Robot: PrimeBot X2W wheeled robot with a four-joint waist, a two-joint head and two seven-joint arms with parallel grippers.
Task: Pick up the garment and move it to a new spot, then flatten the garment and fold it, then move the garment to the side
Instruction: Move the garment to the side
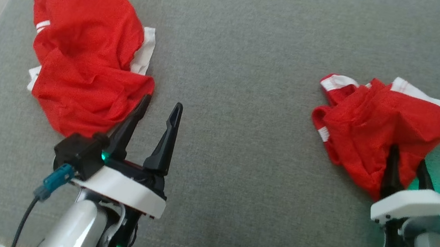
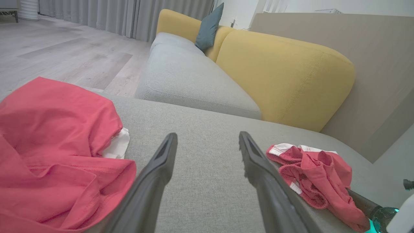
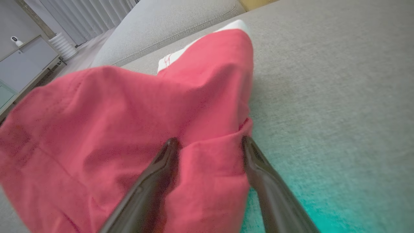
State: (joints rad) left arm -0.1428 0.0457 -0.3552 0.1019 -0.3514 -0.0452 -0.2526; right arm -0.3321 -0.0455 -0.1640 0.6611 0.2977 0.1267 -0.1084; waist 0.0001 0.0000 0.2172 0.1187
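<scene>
Grey sofa seat, two red garments, right hand poised to grab

Grey sofa seat [image 1: 253, 80] serves as my work surface, with a yellow backrest [image 2: 284, 74] behind it and pale wood floor [image 2: 64, 58] off to one side. Two crumpled red garments with white trim lie on it, well apart.

The left garment [image 1: 84, 62] is a loose heap near the seat's left edge. My left hand [image 1: 161, 103] sits just beside its near corner, fingers spread and empty, pointing at bare fabric between the two heaps. I read that as a waiting pose: close enough to help, out of the other arm's way.

The right garment [image 1: 379, 122] is bunched tighter, with its white band turned up at the far side. My right hand [image 1: 408, 155] is at its near edge. In the right wrist view the fingers [image 3: 161, 168] stand apart with a raised ridge of red cloth between them, so the hand is released, not yet clenched. Straddling a ridge rather than a flat patch makes sense, since a pinch there should catch cloth instead of sliding over it.

I judge this to be the first pick-up, barely begun. Whether the fingertips press down to the seat beneath I cannot tell. The risk I see is catching only the top layer, so the heap drags or unrolls when lifted
</scene>
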